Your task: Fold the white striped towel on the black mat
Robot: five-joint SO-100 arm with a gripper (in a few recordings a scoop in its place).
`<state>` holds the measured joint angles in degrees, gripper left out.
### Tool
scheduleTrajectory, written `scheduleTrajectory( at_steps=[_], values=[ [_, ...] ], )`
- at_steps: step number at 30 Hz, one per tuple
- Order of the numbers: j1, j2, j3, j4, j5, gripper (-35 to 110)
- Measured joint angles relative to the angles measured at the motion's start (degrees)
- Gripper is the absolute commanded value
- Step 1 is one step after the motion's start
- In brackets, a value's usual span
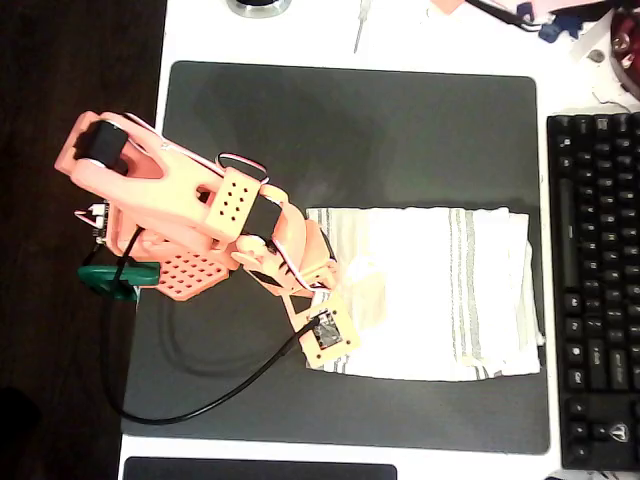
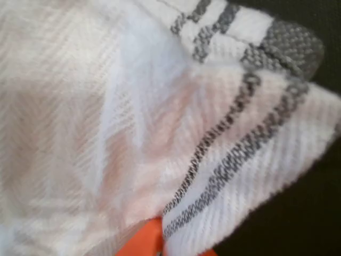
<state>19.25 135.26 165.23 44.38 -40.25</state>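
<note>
White striped towel (image 1: 440,290) on black mat (image 1: 350,130), no legible writing; gripper (image 1: 345,290) state indiscernible under cloth.

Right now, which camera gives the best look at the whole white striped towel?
The overhead view: it shows the white striped towel nearly whole, lying on the black mat, with the arm covering its left end. The wrist view shows a blurred close-up of striped folds, so its overall shape can't be judged.
</note>
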Motion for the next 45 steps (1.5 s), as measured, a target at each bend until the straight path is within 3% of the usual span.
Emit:
scheduleTrajectory(
  at_steps=[10, 17, 30, 45],
  values=[
    [2.3, 9.1, -15.4, 33.0, -4.0, 0],
    [7.1, 7.7, -31.8, 47.5, -6.9, 0],
    [-1.8, -17.1, -58.7, 44.2, 0.0, 0],
    [-8.9, -56.2, -84.0, 26.6, 1.2, 0]
  ],
)
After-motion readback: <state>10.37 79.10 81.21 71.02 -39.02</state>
